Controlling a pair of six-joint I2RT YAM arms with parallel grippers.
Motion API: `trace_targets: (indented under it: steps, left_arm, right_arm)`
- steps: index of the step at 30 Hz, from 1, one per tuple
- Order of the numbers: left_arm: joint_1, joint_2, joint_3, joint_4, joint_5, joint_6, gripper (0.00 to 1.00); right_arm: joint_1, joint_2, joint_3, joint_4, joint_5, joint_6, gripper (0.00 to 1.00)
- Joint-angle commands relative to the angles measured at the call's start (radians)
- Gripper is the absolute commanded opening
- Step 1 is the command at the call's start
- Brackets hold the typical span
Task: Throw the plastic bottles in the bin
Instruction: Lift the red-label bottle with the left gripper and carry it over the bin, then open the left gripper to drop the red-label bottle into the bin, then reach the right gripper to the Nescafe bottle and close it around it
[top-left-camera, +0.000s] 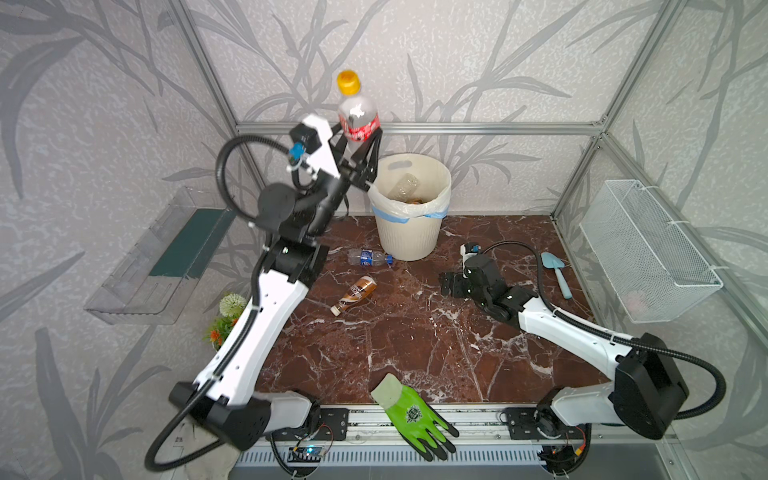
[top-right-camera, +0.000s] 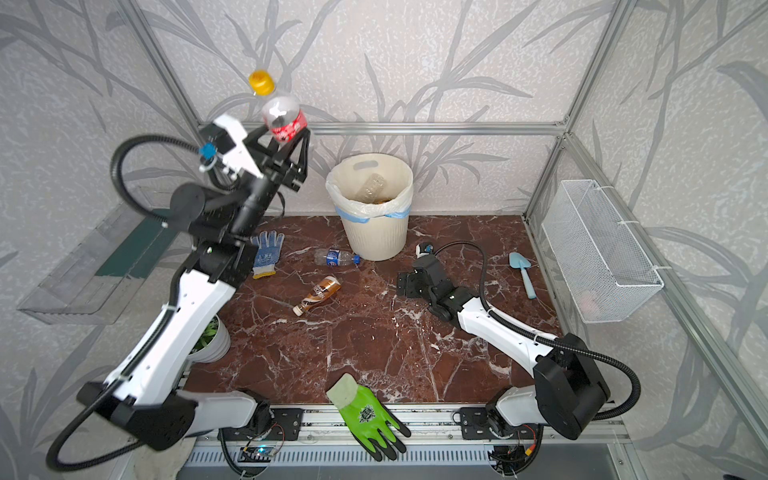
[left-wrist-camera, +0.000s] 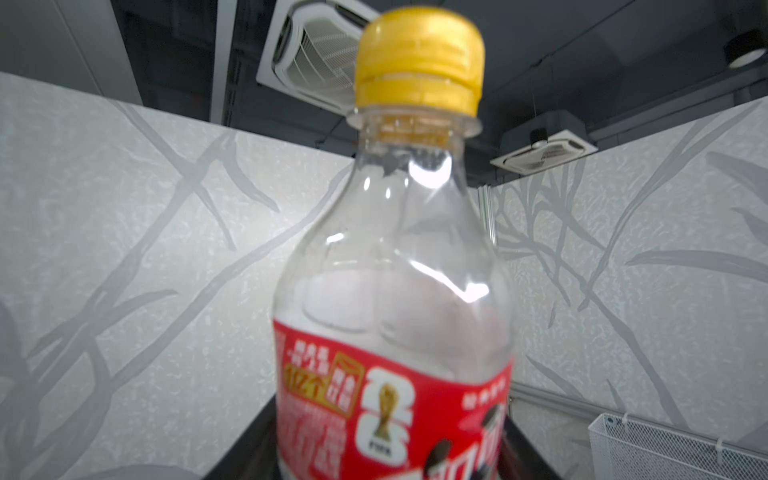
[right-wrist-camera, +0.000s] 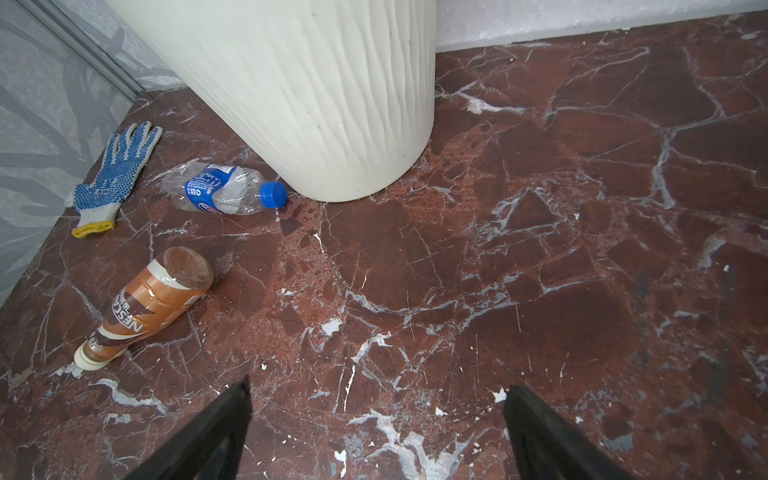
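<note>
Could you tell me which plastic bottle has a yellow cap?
The red-labelled bottle held upright in the left gripper; the blue-labelled bottle has a blue cap, the brown-labelled bottle a white one.

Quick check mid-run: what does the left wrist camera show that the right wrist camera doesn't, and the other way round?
Left wrist only: the red-label bottle with its yellow cap, up close, with ceiling vents behind it and a corner of the white wire-mesh basket.

Right wrist only: the bin as a ribbed wall, the blue-label bottle and the brown Nescafe bottle lying on the marble table, a blue-dotted glove, and the open right claw.

Both: the grey leaf-patterned wall.
</note>
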Motion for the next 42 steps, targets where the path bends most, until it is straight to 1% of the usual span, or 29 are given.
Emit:
trace_targets:
  steps: [1, 2, 3, 4, 5, 6, 7, 8, 10, 11, 13, 15, 18, 21, 23, 24, 25, 26, 28, 30, 31, 33, 35, 36, 39, 40, 42]
  left_arm:
    - [0.016, 0.373, 0.450, -0.505, -0.091, -0.008, 0.69]
    - [0.021, 0.506, 0.688, -0.719, -0.103, -0.028, 0.77]
    - [0.024, 0.657, 0.972, -0.952, -0.087, -0.034, 0.87]
    - [0.025, 0.795, 1.211, -1.068, -0.073, -0.039, 0.99]
    - [0.028, 0.850, 1.322, -1.121, -0.058, -0.052, 0.99]
    - [0.034, 0.794, 1.198, -1.092, 0.006, -0.051, 0.99]
    - [0.034, 0.727, 1.053, -1.025, 0.041, -0.048, 0.99]
    - [0.032, 0.664, 0.946, -0.976, 0.046, -0.042, 0.99]
    - [0.026, 0.533, 0.735, -0.869, 0.002, -0.019, 0.99]
    - [0.026, 0.483, 0.673, -0.839, -0.021, -0.013, 0.99]
    - [0.029, 0.393, 0.577, -0.806, -0.056, 0.018, 0.99]
    - [0.029, 0.329, 0.526, -0.826, -0.090, 0.039, 0.99]
    - [0.029, 0.238, 0.432, -0.902, -0.154, 0.069, 0.99]
    - [0.036, 0.122, 0.239, -0.915, -0.272, 0.088, 0.99]
    - [0.057, 0.037, 0.097, -0.916, -0.305, 0.088, 0.99]
    - [0.067, -0.004, 0.018, -0.918, -0.329, 0.080, 0.99]
    - [0.072, -0.058, -0.061, -0.908, -0.378, 0.077, 0.99]
    - [0.089, -0.099, -0.125, -0.905, -0.383, 0.063, 0.99]
    - [0.160, -0.198, -0.269, -0.910, -0.353, -0.004, 0.99]
    - [0.210, -0.287, -0.390, -0.919, -0.354, -0.031, 0.99]
    - [0.225, -0.326, -0.461, -0.921, -0.361, -0.025, 0.99]
    - [0.241, -0.393, -0.555, -0.918, -0.374, -0.020, 0.99]
    - [0.248, -0.450, -0.638, -0.906, -0.363, -0.006, 0.99]
    - [0.250, -0.479, -0.685, -0.886, -0.371, -0.014, 0.99]
    - [0.256, -0.552, -0.831, -0.771, -0.346, -0.038, 0.99]
    - [0.260, -0.565, -0.861, -0.750, -0.338, -0.051, 0.99]
    - [0.267, -0.563, -0.853, -0.767, -0.314, -0.062, 0.99]
  right_arm:
    - [-0.004, -0.026, -0.029, 0.037, 0.006, 0.002, 0.96]
    - [-0.005, -0.031, -0.034, 0.040, 0.004, 0.002, 0.95]
    - [-0.005, -0.038, -0.042, 0.041, 0.004, 0.002, 0.95]
    - [-0.005, -0.047, -0.054, 0.047, 0.004, 0.005, 0.96]
    - [-0.004, -0.054, -0.065, 0.053, 0.005, 0.005, 0.95]
    - [-0.005, -0.060, -0.076, 0.057, 0.004, 0.002, 0.96]
    - [-0.007, -0.064, -0.080, 0.055, -0.002, -0.001, 0.96]
    - [-0.006, -0.067, -0.078, 0.049, -0.004, -0.003, 0.96]
    - [-0.006, -0.075, -0.085, 0.049, -0.001, -0.011, 0.96]
    - [-0.007, -0.077, -0.088, 0.053, -0.001, -0.014, 0.96]
    - [-0.005, -0.069, -0.087, 0.063, -0.009, -0.018, 0.96]
    - [-0.005, -0.047, -0.072, 0.059, -0.015, -0.001, 0.95]
    - [0.006, 0.000, -0.022, 0.000, 0.017, 0.092, 0.96]
    - [0.058, 0.045, 0.034, -0.043, 0.093, 0.198, 0.96]
    - [0.093, 0.079, 0.075, -0.056, 0.097, 0.251, 0.97]
    - [0.114, 0.102, 0.103, -0.065, 0.106, 0.281, 1.00]
    - [0.137, 0.126, 0.133, -0.084, 0.119, 0.314, 0.99]
    - [0.154, 0.147, 0.157, -0.085, 0.118, 0.327, 0.99]
    - [0.186, 0.200, 0.210, -0.101, 0.117, 0.387, 0.99]
    - [0.194, 0.258, 0.267, -0.120, 0.055, 0.455, 0.99]
    - [0.194, 0.287, 0.290, -0.114, 0.009, 0.481, 0.99]
    - [0.203, 0.344, 0.317, -0.086, -0.059, 0.540, 0.99]
    - [0.217, 0.411, 0.366, -0.089, -0.093, 0.608, 0.99]
    - [0.228, 0.445, 0.409, -0.110, -0.105, 0.636, 0.99]
    - [0.258, 0.547, 0.531, -0.175, -0.157, 0.700, 0.99]
    - [0.267, 0.578, 0.565, -0.184, -0.164, 0.721, 0.99]
    - [0.286, 0.625, 0.617, -0.193, -0.163, 0.749, 0.99]
